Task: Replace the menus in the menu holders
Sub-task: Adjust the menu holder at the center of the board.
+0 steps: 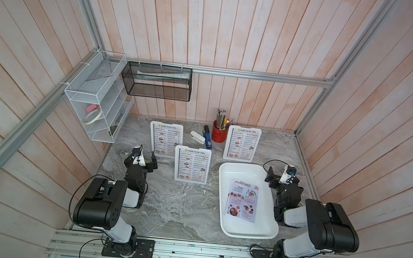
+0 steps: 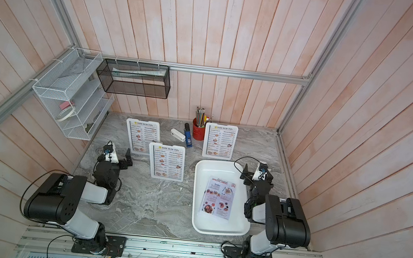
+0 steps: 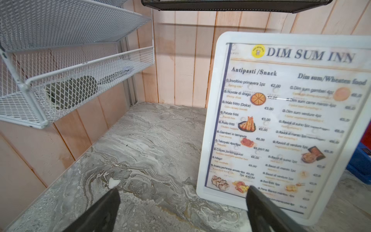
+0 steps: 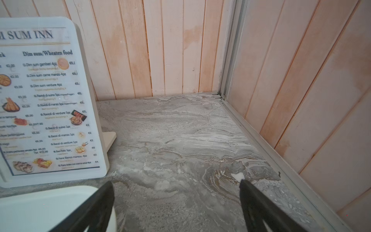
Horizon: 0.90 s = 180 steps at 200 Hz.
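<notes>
On veined grey marble [image 1: 177, 211], rounded white plastic menu holders [image 1: 190, 181] stand; left pincer [image 3: 182, 190] and right pincer [image 4: 175, 182] gape wide.

The counter [image 1: 185, 212] under me looks like grey veined stone, matt and slightly gritty. The three menu holders [image 1: 189, 181] are smooth white plastic, with a faint sheen over the paper DIM SUM INN menus [image 3: 281, 120]. On the right, the tray [image 1: 242, 173] is glossy white plastic and carries a paper SPECIAL MENU sheet [image 1: 242, 201]. The walls [image 1: 237, 32] are whitewashed wood planks, edged by brushed metal rails [image 1: 233, 72]. Far left hang a white wire-mesh rack [image 1: 93, 90] and a black mesh basket [image 1: 157, 87]. My jaws look matt black.
</notes>
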### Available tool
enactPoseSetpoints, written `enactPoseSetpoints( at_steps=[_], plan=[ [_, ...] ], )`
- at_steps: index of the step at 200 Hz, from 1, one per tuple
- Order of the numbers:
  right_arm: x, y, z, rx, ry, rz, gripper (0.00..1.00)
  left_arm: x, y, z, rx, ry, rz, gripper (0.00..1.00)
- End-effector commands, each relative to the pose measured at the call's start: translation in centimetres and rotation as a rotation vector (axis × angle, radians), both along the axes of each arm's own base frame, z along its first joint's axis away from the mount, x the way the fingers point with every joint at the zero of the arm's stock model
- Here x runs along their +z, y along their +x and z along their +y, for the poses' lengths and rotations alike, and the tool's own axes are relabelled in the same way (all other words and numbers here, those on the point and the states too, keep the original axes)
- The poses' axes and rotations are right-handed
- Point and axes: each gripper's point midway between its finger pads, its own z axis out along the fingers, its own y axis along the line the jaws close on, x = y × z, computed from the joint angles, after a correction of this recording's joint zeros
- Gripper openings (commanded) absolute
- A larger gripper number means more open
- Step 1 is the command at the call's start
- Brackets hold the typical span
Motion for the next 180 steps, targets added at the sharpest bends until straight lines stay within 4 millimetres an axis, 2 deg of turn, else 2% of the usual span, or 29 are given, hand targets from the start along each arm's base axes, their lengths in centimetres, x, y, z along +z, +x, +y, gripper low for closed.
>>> enactPoseSetpoints(
  at_steps=[1, 132, 153, 180],
  plan=[
    [0.3, 0.4, 0.2, 0.010, -0.005, -0.013, 0.98, -0.2, -0.1, -0.2, -0.009, -0.005, -0.001, 1.00],
    [0.3, 0.4, 0.2, 0.012, -0.005, -0.013, 0.98, -0.2, -0.1, -0.1, -0.027, -0.022, 0.001, 1.00],
    [0.5, 0.5, -0.3, -0.018, 0.001, -0.007, 0.98, 0.7, 0.3, 0.5, -0.001, -0.043, 0.008, 1.00],
    [2.4, 1.8, -0.9, -0.051, 0.010, 0.049, 0.98, 1.9, 0.9, 1.6, 0.056, -0.037, 0.060, 1.00]
  ],
)
